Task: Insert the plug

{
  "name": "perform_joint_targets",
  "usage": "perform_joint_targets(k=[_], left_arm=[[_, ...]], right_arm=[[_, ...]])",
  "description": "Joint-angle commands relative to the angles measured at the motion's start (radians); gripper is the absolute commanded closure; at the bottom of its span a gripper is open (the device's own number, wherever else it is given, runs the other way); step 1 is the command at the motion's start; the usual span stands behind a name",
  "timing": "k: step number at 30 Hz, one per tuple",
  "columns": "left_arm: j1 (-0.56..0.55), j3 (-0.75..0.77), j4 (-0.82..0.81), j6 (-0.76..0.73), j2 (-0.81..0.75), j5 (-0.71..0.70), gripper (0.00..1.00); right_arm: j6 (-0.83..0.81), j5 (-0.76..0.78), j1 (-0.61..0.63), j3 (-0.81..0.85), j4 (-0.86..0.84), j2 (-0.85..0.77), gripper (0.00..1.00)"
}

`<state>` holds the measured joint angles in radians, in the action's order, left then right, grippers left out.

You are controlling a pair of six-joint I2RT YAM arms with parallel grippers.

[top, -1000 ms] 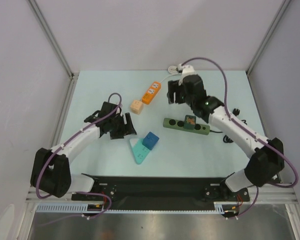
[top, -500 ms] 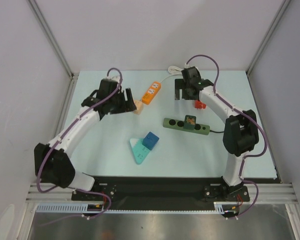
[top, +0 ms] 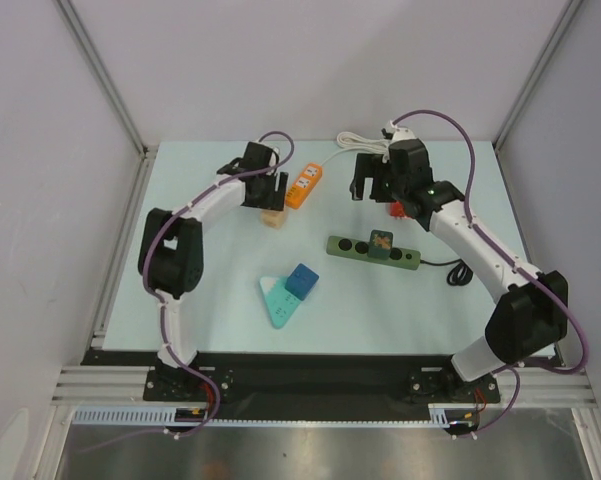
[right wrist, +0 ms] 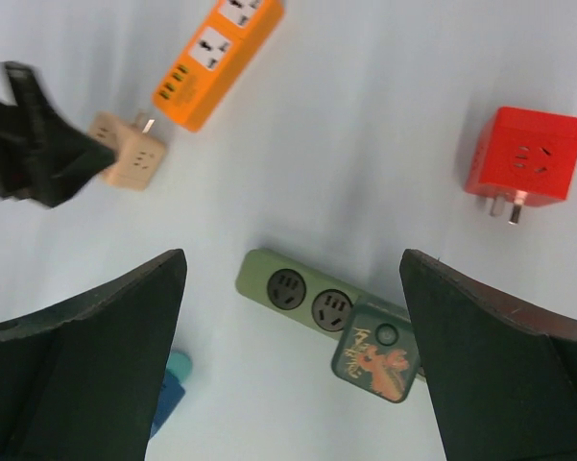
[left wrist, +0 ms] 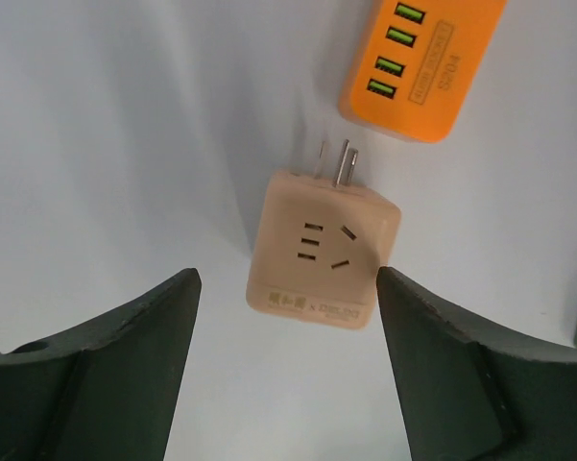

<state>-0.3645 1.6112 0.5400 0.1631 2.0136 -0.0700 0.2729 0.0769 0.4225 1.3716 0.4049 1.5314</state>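
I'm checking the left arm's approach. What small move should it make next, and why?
Probably lower the left pincer around the beige adapter cube, ready to close on it. Its jaws stand open with the cube framed between them, not yet gripped. The cube's prongs point toward the orange power strip, so a grasp seems the step before insertion.

Beige cube plug lying flat, prongs just short of orange power strip
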Motion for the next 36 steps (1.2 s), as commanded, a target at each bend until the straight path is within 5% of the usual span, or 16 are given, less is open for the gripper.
perform_joint_targets(k=[1,20,23,28,30,31,36], left_arm=[[-0.008,0.102,-0.006,-0.085,0.029,-0.03,0.19],[-0.068,0.049,-0.008,-0.023,0.115,-0.105,0.23],[-0.068,0.068,-0.005,-0.023,0.135,-0.111,0.37],[-0.067,0.035,0.005,-0.023,0.003,-0.021,0.89],[-0.067,-0.019,-0.055,-0.049,-0.093,0.103,0.98],[-0.067,-0.108,-0.092,-0.077,-0.16,0.259,0.99],[-0.057,-0.385,-0.398,-0.079,-0.587,0.537,1.0]], right_arm=[[0.005,-0.06,0.009,-0.034,-0.097,-0.048,0.0],[-0.017,-0.108,-0.008,-0.154,-0.175,-0.117,0.0],[-0.021,-0.106,-0.005,-0.167,-0.169,-0.126,0.0],[-0.041,-0.117,0.004,-0.216,-0.172,-0.171,0.0],[-0.049,-0.163,0.005,-0.235,-0.182,-0.194,0.0],[-0.051,-0.187,0.001,-0.262,-0.189,-0.209,0.0],[-0.002,-0.265,-0.014,-0.365,-0.27,-0.37,0.0]])
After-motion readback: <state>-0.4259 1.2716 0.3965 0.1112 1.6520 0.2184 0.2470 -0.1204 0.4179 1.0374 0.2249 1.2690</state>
